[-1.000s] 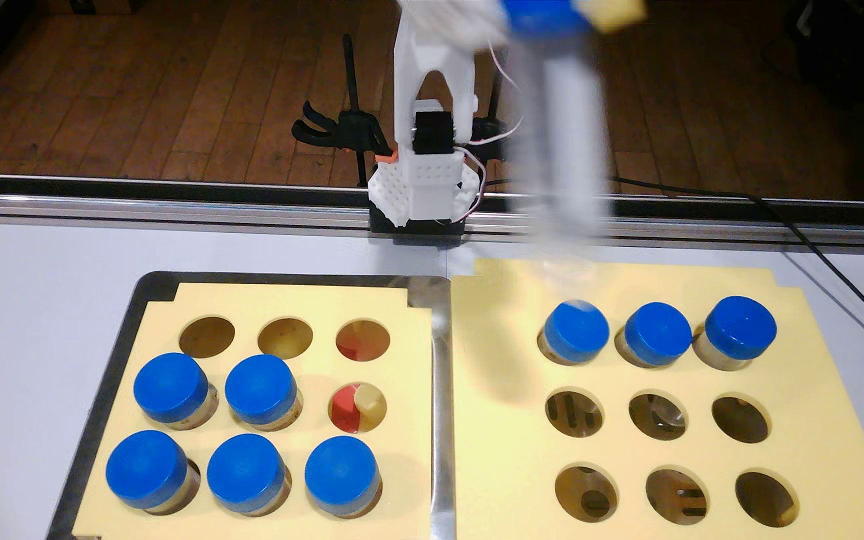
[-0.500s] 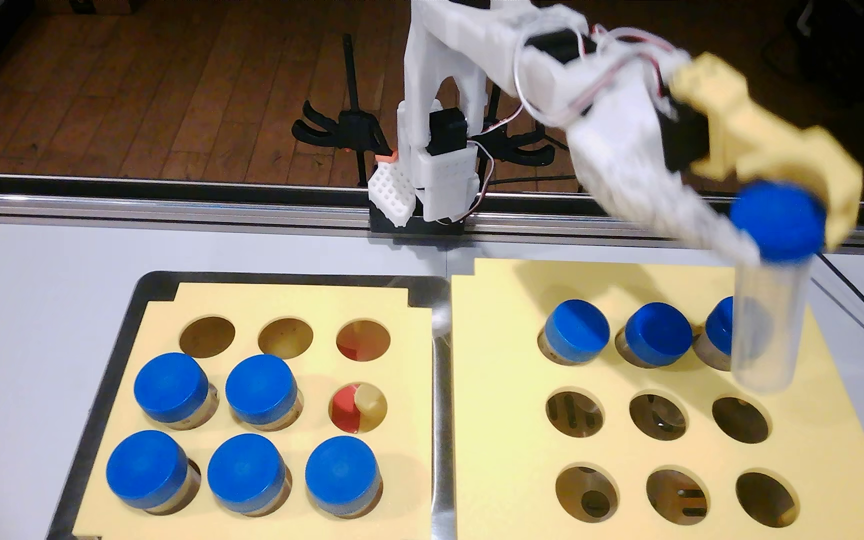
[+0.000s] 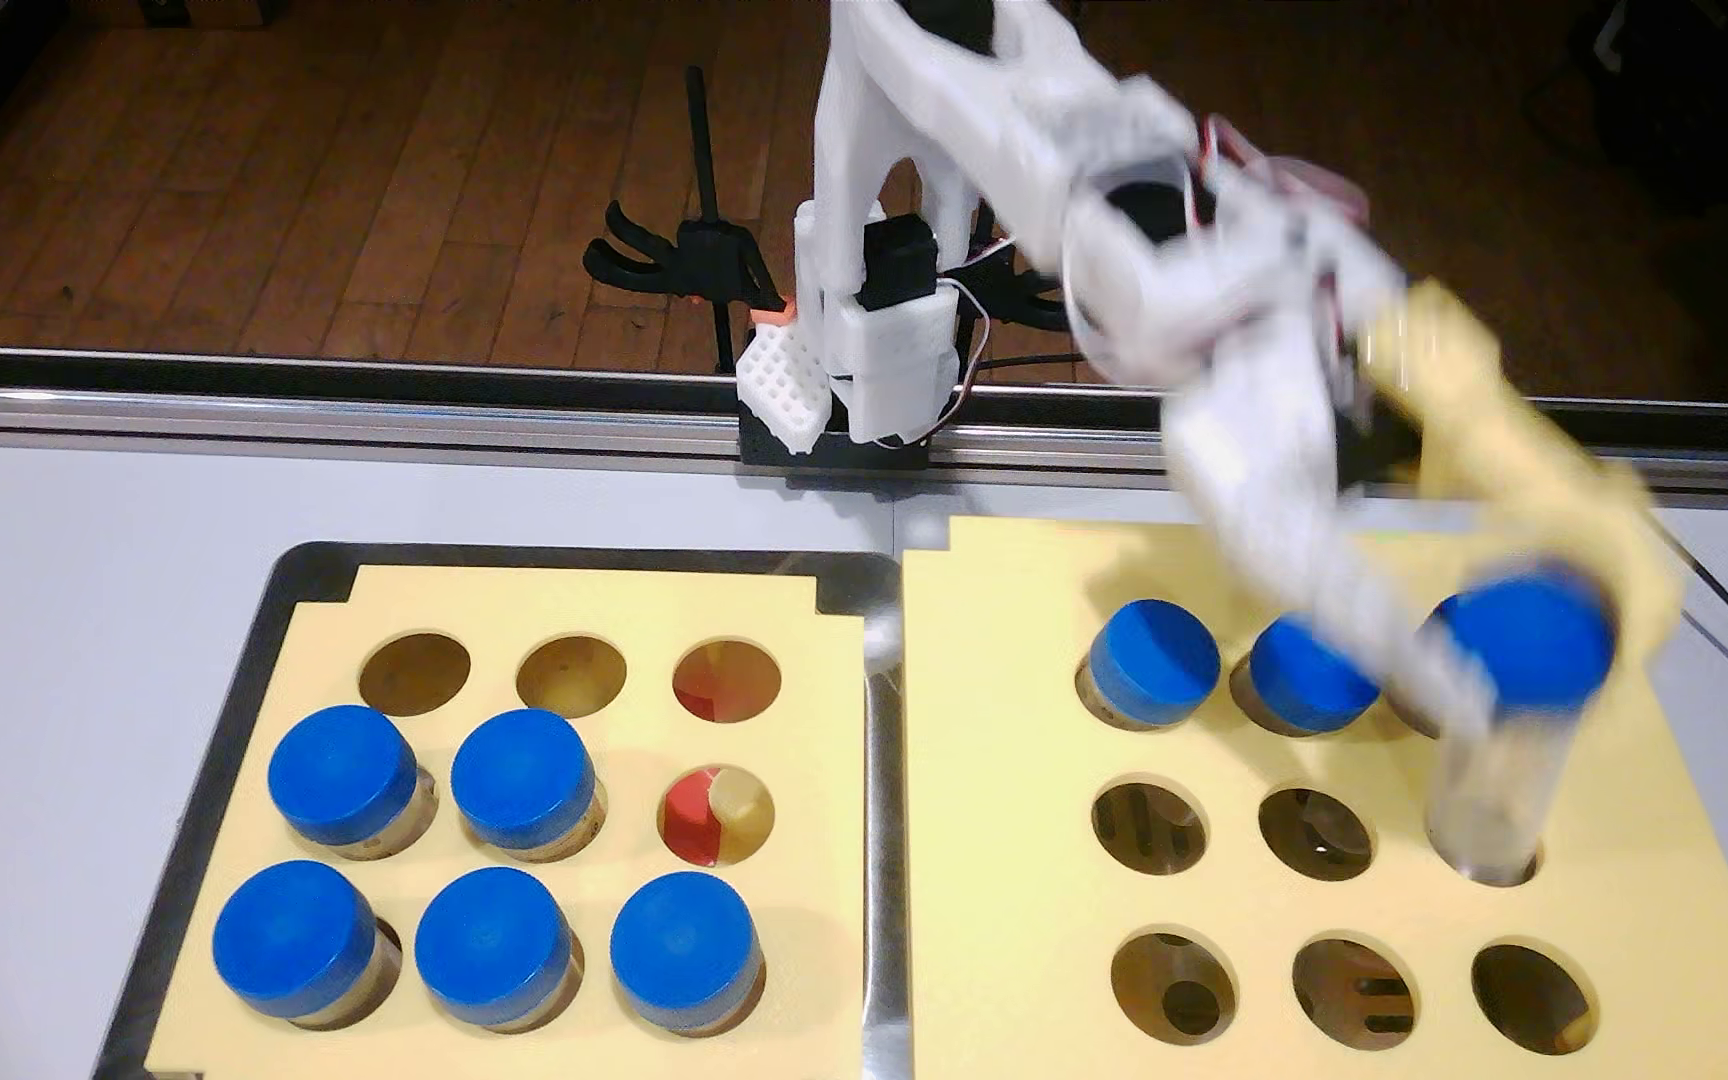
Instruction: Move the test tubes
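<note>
In the fixed view, several blue-capped clear test tubes stand in the left yellow rack [image 3: 569, 613], one of them at the front left [image 3: 294, 940]. Two more stand in the back row of the right yellow rack [image 3: 1005, 831], at its left [image 3: 1151, 659] and its middle [image 3: 1307, 670]. A sliver of blue behind the gripper may be a third. My gripper [image 3: 1535, 665], motion-blurred, with one white and one yellow finger, is shut on the blue cap of a test tube [image 3: 1488, 789]. This tube is tilted, with its lower end in the middle-row right hole.
The left rack sits in a dark metal tray [image 3: 875, 789] and has several open holes, two showing red and cream parts [image 3: 714, 815]. The right rack's middle and front rows have open holes. The arm's base [image 3: 881, 363] is clamped at the table's far edge. Cables run at the right.
</note>
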Controlling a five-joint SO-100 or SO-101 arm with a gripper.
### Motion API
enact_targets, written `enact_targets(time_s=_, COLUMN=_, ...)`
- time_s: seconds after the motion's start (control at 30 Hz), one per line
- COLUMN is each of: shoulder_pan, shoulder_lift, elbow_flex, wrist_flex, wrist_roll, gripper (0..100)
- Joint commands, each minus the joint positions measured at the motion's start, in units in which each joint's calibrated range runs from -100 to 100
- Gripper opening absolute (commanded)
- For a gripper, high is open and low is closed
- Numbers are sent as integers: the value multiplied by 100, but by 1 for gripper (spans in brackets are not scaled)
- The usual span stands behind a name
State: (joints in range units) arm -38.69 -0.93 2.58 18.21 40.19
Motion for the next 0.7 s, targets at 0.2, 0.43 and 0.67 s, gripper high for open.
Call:
enact_targets(time_s=0.2, shoulder_pan=-440, shoulder_lift=853, elbow_flex=-135, wrist_flex=-50, wrist_roll=275, gripper=13)
enact_targets(time_s=0.43, shoulder_pan=-299, shoulder_lift=888, elbow_flex=128, wrist_flex=-41, wrist_roll=217, gripper=17)
enact_targets(time_s=0.67, shoulder_pan=-32, shoulder_lift=879, elbow_flex=92, wrist_flex=-41, wrist_roll=50, gripper=30)
